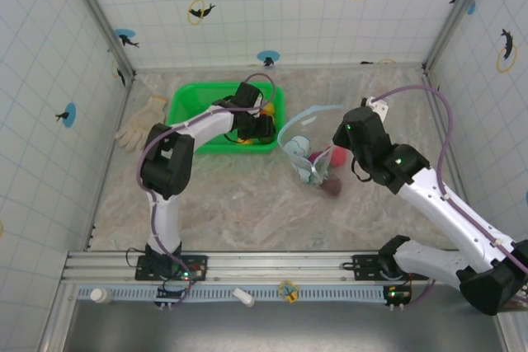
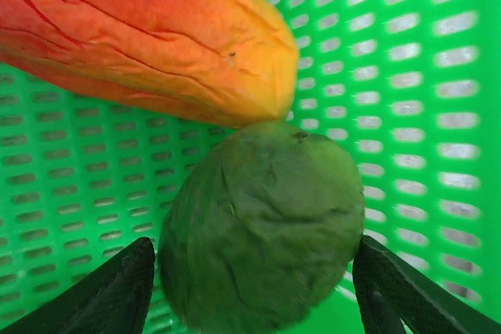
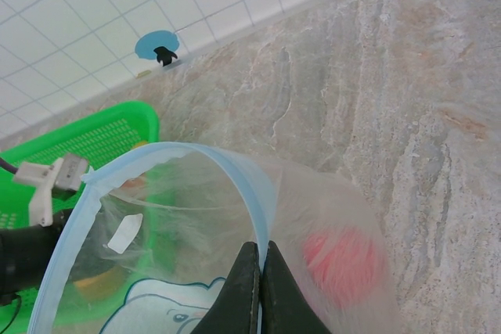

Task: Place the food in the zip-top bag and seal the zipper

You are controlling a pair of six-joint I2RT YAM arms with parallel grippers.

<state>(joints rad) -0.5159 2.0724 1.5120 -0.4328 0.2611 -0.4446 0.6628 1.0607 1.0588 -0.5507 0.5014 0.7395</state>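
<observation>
Two fingers of the left gripper are closing around a round green food, which is sitting directly between them in the green basket near the tabletop's far edge. The right gripper is pinching the zipper, propping the zip-top bag open just beside the basket's right edge, so the left arm is nearer and will likely be carrying rightward.

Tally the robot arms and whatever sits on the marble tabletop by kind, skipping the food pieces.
robot arms: 2
green basket: 1
zip-top bag: 1
white glove: 1
Total: 5
</observation>
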